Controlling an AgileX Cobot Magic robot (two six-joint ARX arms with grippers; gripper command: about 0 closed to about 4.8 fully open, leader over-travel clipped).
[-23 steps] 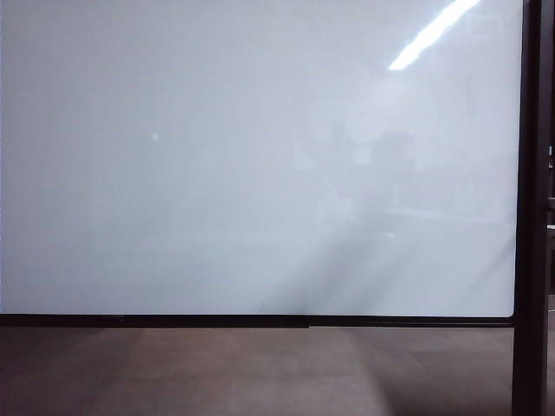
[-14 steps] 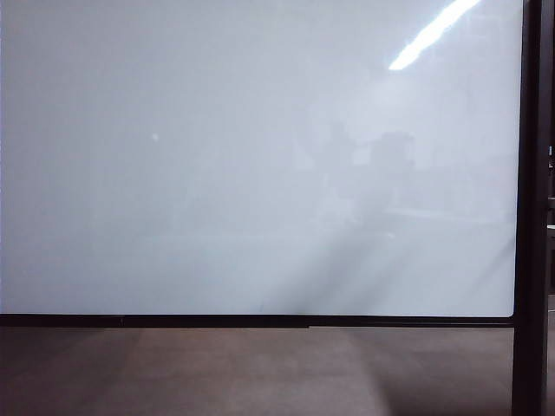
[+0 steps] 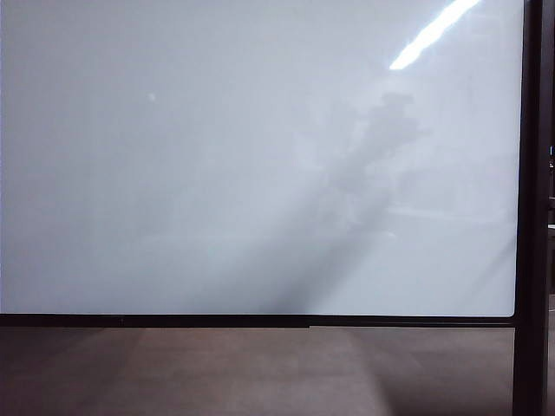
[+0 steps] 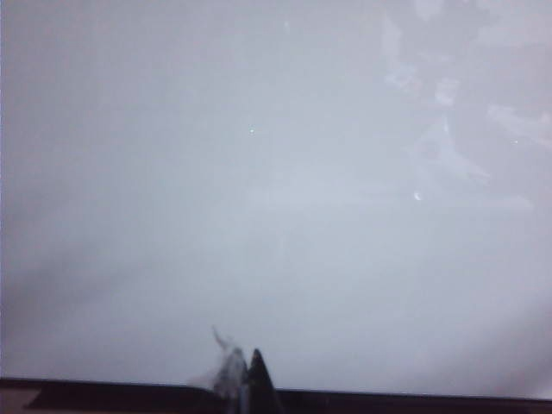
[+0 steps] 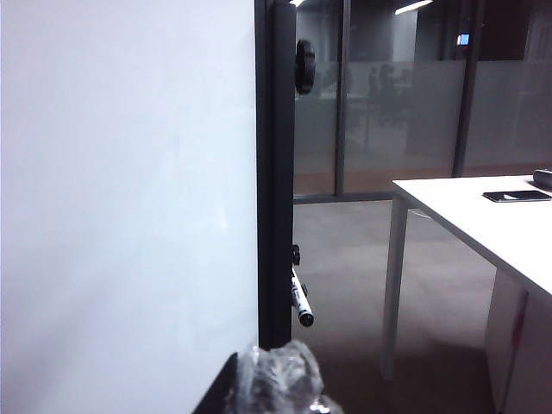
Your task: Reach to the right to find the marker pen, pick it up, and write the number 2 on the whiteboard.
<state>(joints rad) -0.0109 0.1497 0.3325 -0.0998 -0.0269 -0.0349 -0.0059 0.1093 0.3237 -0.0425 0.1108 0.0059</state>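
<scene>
I am looking out over the right gripper (image 5: 280, 379) first: only its tip shows at the edge of the right wrist view, wrapped in crinkled clear film, its jaws pressed together with nothing between them. Just beyond it I am seeing the whiteboard (image 5: 121, 190) filling one side of the view, then its black frame post (image 5: 274, 172), and hanging off the far side of that post the marker pen (image 5: 300, 300), a slim white barrel with a dark cap, tilted and pointing downward. It is well clear of the gripper. Further off stands a white table (image 5: 483, 216) against glass partitions.

The left gripper (image 4: 244, 379) is showing as a dark point and a pale film-wrapped tip close together by the board's lower frame; I cannot tell whether they are fully closed. It is facing bare board.

In the exterior view neither arm appears directly, only a dim reflection on the glossy surface, and the whiteboard (image 3: 217, 173) is carrying no ink, so the number 2 is not yet written.

I am judging this to be the search step, with the pen now found. Next I am expecting to need the right jaws spread, the arm reaching past the post, and the fingers lined up across the slanted barrel before closing.
</scene>
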